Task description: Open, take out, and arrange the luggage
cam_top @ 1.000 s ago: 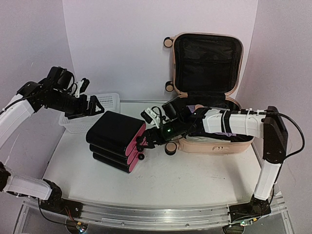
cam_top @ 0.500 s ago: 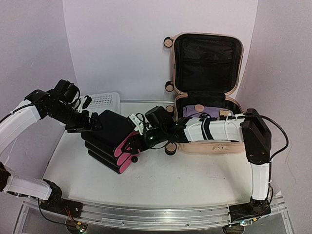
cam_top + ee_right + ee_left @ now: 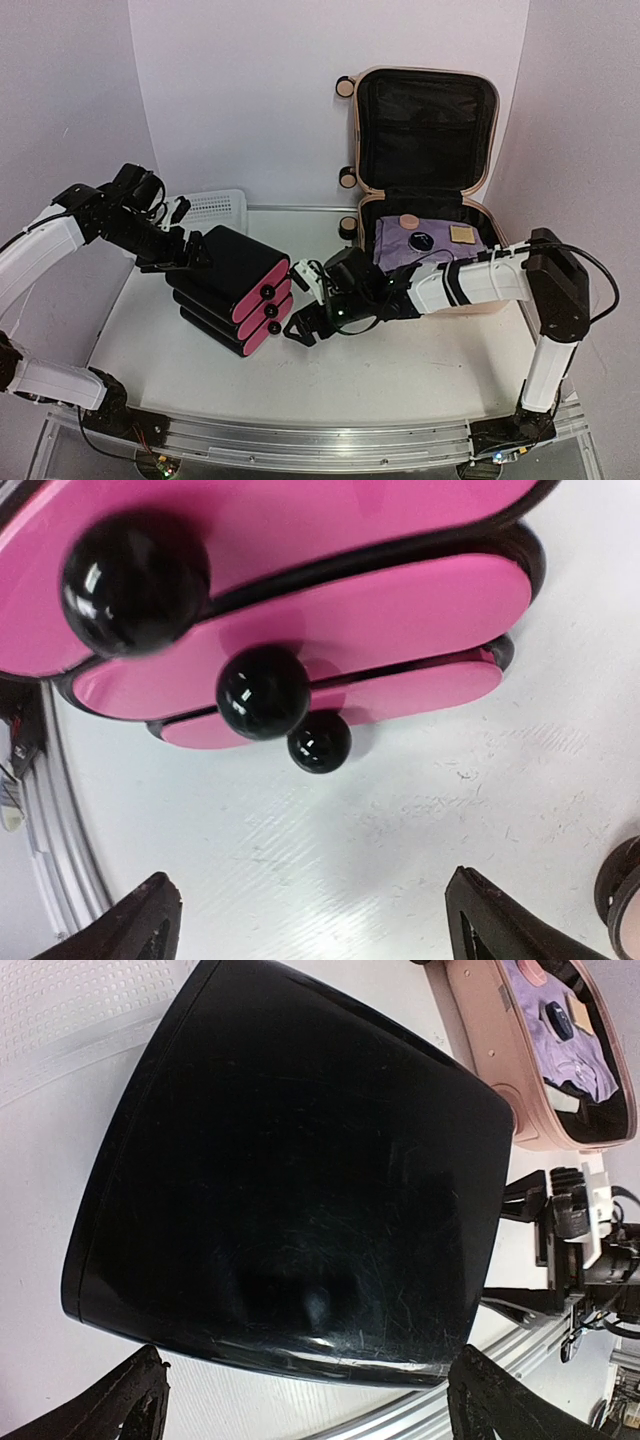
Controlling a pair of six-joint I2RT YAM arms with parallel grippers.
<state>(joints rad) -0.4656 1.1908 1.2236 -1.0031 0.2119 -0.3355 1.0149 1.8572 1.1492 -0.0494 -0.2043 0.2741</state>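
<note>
Two pairs of fingers stand wide apart, and neither holds anything. My left fingers point(image 3: 128, 1405) sit at the rear edge of the glossy black box with three pink drawer fronts point(image 3: 232, 285); its dark back fills the space just ahead of them, and I cannot tell whether they touch it. My right fingers point(image 3: 145, 925) hover low over the white desk point(image 3: 400, 365), just in front of the drawers' round black knobs point(image 3: 263, 692) and apart from them. The large beige-pink hard-shell suitcase point(image 3: 425, 195) lies open behind and to the right of my right fingers, its black-lined lid upright and a lilac cloth point(image 3: 410, 245) in the lower shell. Beyond my left fingers sits a white plastic mesh basket point(image 3: 215, 208).
</note>
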